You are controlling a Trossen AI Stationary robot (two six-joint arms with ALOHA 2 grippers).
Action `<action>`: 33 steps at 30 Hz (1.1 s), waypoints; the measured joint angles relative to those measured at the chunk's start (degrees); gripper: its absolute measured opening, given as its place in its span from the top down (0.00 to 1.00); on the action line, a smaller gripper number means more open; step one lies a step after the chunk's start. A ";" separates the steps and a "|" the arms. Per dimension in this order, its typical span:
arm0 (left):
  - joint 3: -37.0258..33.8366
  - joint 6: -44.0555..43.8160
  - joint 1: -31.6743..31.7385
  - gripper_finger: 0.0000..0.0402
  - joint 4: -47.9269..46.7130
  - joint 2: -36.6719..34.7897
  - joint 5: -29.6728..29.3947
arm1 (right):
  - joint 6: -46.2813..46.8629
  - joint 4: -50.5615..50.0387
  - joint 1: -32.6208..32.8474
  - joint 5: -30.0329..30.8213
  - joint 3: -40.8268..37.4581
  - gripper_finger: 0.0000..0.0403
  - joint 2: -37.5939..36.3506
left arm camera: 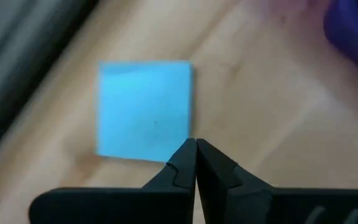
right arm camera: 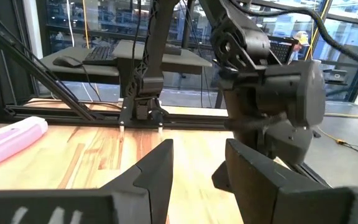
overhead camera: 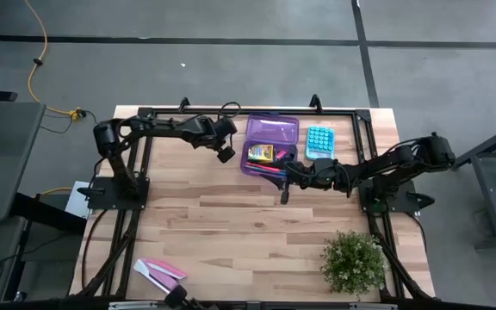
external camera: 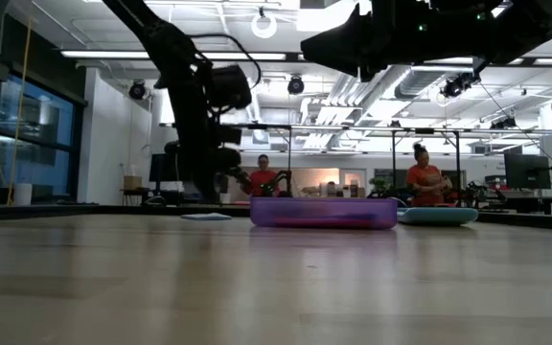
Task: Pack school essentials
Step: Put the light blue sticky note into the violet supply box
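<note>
An open purple pencil case [overhead camera: 272, 142] [external camera: 324, 212] sits near the table's far edge, with the yellow crayon box [overhead camera: 261, 153] and pens [overhead camera: 269, 168] inside it. A square sticky-note pad [left arm camera: 145, 109], which looks light blue here, lies flat on the wood to the left of the case [left arm camera: 353, 25]. My left gripper [left arm camera: 196, 149] [overhead camera: 225, 153] is shut and hovers over the pad's edge; the low view shows it above the table. My right gripper [right arm camera: 197, 168] [overhead camera: 284, 194] is open and empty, in front of the case. Scissors and eraser are not visible.
The light-blue buttoned pad [overhead camera: 319, 140] [external camera: 437, 216] lies to the right of the case. A potted plant [overhead camera: 353, 263] stands near the right near corner. Pink and white flat pieces [overhead camera: 160, 271] [right arm camera: 11, 140] lie at the left near edge. Two people [external camera: 262, 177] [external camera: 425, 182] are in the room behind.
</note>
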 joint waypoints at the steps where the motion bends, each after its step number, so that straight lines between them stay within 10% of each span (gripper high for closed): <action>1: 0.00 0.42 -0.04 1.00 0.66 -0.55 -1.85 | 0.00 0.02 0.00 0.04 0.00 0.65 0.00; 14: 0.04 -2.59 8.87 1.00 4.47 3.95 2.79 | 0.45 0.00 -1.17 0.17 0.00 0.65 0.00; 33: 0.26 -3.48 -0.20 1.00 -4.26 6.60 2.19 | 3.02 -1.29 -2.23 0.15 0.00 0.65 0.00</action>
